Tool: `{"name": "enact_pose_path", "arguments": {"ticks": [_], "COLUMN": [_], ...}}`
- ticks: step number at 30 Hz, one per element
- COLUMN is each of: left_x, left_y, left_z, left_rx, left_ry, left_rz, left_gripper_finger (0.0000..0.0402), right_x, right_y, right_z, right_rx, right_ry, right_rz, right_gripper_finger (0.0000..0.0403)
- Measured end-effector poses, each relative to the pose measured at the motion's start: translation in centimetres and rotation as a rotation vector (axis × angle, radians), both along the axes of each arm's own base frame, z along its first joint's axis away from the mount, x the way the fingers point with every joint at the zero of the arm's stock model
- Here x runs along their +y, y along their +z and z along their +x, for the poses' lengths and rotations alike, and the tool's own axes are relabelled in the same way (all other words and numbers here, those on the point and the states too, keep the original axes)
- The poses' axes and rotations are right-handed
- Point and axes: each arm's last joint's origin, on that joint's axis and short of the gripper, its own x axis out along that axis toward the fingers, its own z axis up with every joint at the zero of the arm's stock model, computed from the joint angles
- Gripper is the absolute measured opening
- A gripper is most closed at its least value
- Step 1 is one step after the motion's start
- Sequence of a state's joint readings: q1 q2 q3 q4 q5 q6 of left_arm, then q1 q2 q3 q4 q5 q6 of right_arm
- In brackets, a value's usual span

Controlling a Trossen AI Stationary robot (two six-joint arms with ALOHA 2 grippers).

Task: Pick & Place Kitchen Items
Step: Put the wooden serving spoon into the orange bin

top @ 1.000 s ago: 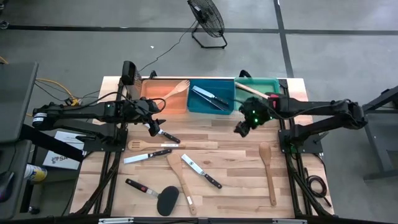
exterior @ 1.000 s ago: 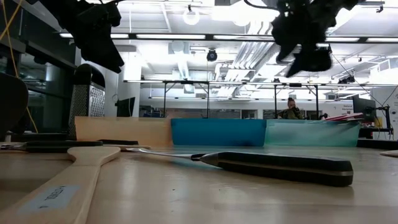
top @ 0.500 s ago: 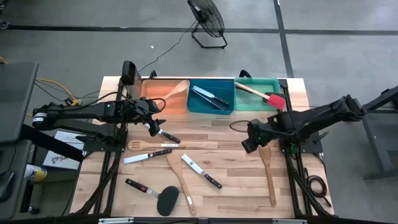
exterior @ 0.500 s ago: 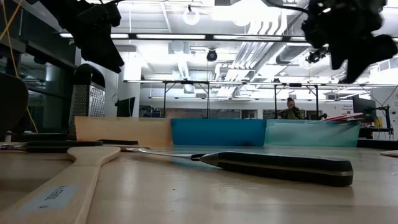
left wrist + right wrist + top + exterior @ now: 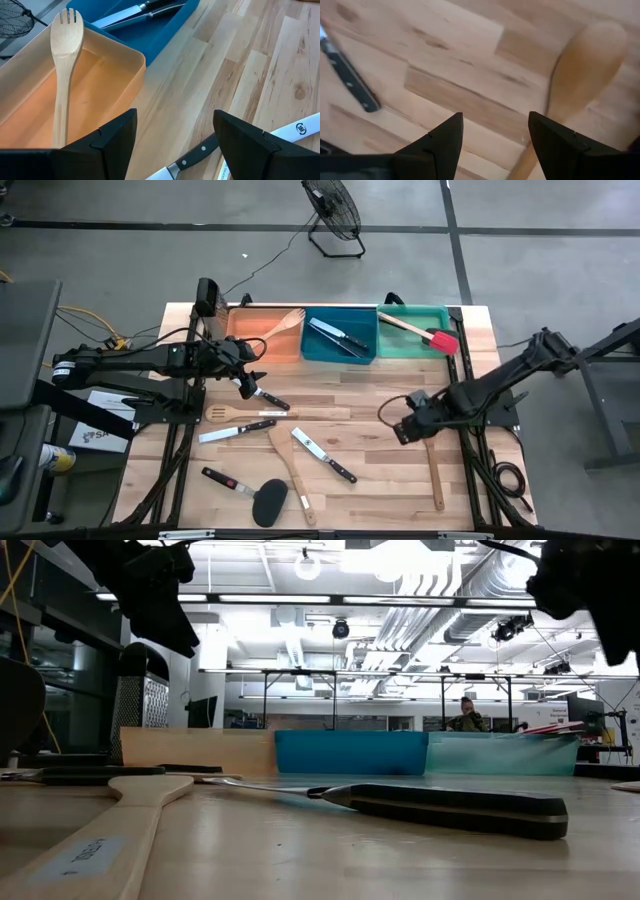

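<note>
- I see my right gripper [image 5: 406, 430] low over the counter [image 5: 380, 395], fingers spread apart with nothing between them.
- A wooden spoon [image 5: 432, 456] lies just beside that gripper; in the right wrist view its bowl [image 5: 585, 70] sits just ahead of the fingers, off to one side, not touched.
- A black-handled knife [image 5: 347, 75] lies farther out on the other side of the right gripper.
- My left gripper [image 5: 247, 385] hangs above the counter near the orange bin [image 5: 262, 338], its fingers apart and holding nothing.
- Just below the left gripper lies a black-handled knife with a white blade [image 5: 240, 150].
- Ahead of the left gripper, a wooden fork [image 5: 64, 60] lies in the orange bin, and knives [image 5: 145, 10] lie in the blue bin [image 5: 340, 340] next to it.
- A red-headed spatula [image 5: 425, 333] rests in the green bin [image 5: 412, 315].
</note>
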State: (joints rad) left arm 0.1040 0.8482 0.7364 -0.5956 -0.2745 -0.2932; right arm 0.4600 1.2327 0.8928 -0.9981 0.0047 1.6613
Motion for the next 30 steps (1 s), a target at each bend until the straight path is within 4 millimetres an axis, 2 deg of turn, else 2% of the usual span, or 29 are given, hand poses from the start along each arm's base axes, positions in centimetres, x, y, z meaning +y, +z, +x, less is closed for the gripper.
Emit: {"name": "enact_pose_path", "arguments": {"ticks": [10,19,24,30], "left_x": [0.0,0.0,0.0,0.0], "left_y": [0.0,0.0,0.1,0.1], "left_z": [0.0,0.0,0.1,0.1], "left_rx": [0.0,-0.002,-0.006,-0.01], "left_ry": [0.0,0.0,-0.004,-0.004], "left_rz": [0.0,0.001,0.006,0.007], "left_gripper_finger": [0.0258,0.0258,0.0258,0.0258], "right_x": [3.5,6.0,6.3,5.7], "right_y": [-2.7,-4.6,-5.1,-6.7], "right_z": [-0.2,-1.3,-1.9,-2.4], "right_rx": [0.17,0.292,0.303,0.314], "right_ry": [-0.077,-0.158,-0.201,-0.211], "right_rz": [0.008,-0.031,-0.049,-0.066], "right_gripper_finger": [0.0216,0.0214,0.0202,0.0185]}}
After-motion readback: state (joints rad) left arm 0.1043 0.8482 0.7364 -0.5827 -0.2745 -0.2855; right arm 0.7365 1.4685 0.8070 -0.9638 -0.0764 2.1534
